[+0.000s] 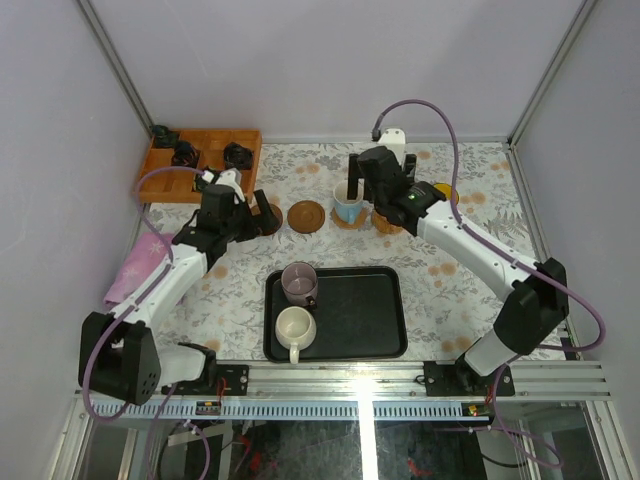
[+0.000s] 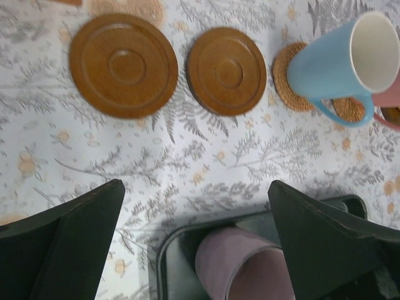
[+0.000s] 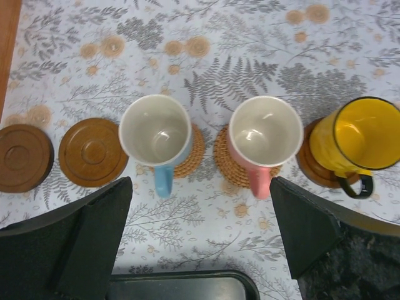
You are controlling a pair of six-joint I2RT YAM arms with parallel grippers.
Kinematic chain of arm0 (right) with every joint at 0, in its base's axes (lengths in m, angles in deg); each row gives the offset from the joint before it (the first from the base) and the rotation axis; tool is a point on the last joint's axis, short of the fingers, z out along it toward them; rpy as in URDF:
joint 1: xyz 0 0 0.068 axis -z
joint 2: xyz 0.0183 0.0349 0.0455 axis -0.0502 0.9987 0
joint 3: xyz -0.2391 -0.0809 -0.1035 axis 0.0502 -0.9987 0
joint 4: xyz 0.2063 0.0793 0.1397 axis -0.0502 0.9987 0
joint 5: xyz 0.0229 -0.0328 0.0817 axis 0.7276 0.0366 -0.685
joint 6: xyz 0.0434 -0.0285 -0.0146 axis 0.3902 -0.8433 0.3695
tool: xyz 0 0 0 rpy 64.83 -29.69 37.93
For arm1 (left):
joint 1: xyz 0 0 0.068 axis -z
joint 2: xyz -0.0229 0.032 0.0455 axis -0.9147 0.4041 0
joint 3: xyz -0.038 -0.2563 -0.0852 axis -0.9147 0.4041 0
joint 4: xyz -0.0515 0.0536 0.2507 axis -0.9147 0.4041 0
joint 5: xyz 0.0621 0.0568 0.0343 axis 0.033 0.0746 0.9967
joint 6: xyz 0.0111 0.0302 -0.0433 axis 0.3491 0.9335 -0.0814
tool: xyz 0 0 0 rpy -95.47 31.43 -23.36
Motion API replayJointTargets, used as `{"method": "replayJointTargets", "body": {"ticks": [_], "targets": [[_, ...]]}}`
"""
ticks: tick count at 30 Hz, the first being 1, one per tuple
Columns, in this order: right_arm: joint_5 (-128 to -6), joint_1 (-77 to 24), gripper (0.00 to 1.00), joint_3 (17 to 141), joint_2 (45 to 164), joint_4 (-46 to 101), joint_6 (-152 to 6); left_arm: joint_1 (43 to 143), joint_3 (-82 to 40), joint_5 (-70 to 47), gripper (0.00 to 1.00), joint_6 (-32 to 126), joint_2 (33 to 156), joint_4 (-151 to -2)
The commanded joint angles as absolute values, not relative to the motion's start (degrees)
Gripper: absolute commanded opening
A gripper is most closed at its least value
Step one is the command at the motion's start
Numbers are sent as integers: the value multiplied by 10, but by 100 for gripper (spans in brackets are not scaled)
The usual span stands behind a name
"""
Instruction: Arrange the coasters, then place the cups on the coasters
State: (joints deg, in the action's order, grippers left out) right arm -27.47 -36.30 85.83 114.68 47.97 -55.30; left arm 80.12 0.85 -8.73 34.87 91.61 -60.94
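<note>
The left arm (image 1: 165, 285) rises from its base at 7 o'clock on the table and reaches toward 1 o'clock, bent at the elbow. The left gripper (image 2: 195, 187) hangs low over the flowered tablecloth (image 2: 94, 156), between the row of coasters and the black tray (image 1: 365, 320). Its jaws are spread wide and nothing is between them. The right arm (image 1: 470, 250) comes from 4 o'clock and stretches toward 10 o'clock. The right gripper (image 3: 201, 184) looks at a slant toward the cups in the row, its fingers (image 3: 75, 244) also far apart and empty.

I count five coasters, all in one row at 12 o'clock from the tray. At the 9 o'clock end lies a first bare coaster (image 3: 25, 157), and a second bare coaster (image 3: 92, 152) lies just beside it. The third coaster (image 3: 195, 156) and the fourth coaster (image 3: 224, 164) seem woven rather than smooth, though the cups cover most of them. The fifth coaster (image 3: 307, 167) is at the 3 o'clock end.

I count five cups. The blue cup (image 3: 155, 131), the pink cup (image 3: 265, 131) and the yellow cup (image 3: 359, 134) stand upright on the third, fourth and fifth coasters. The mauve cup (image 1: 299, 280) stands at the 11 o'clock corner of the tray. The cream cup (image 1: 295, 326) is at 6 o'clock from it, also on the tray.
</note>
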Motion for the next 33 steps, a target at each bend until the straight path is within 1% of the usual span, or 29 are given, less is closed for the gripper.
{"method": "replayJointTargets", "body": {"ticks": [1,4,7,11,13,16,20,21,24,26,28,33], "targets": [[-243,-344,99,843,1103,491,-564,841,36,-86,100,314,882,-564],[-248,-344,99,820,1080,489,-580,890,49,-68,100,286,862,-538],[-286,-344,99,793,1054,472,-617,933,64,-59,100,251,847,-525],[-334,-344,98,778,1035,489,-646,967,82,-56,94,222,839,-522],[-351,-344,97,772,1031,503,-653,977,92,-56,89,211,839,-521],[-358,-344,96,763,1030,516,-657,991,102,-50,72,199,842,-521],[-370,-344,94,752,1027,514,-659,1001,101,-34,70,195,863,-523],[-373,-344,94,751,1026,513,-658,1003,99,-33,68,195,869,-525],[-380,-344,94,749,1026,508,-657,1009,91,-27,41,197,884,-539],[-382,-344,93,747,1027,506,-655,1010,81,-26,31,205,900,-549],[-382,-344,94,744,1028,505,-654,1010,63,-25,28,220,922,-554],[-382,-344,93,740,1029,502,-646,1010,8,-29,27,298,984,-573]]}}
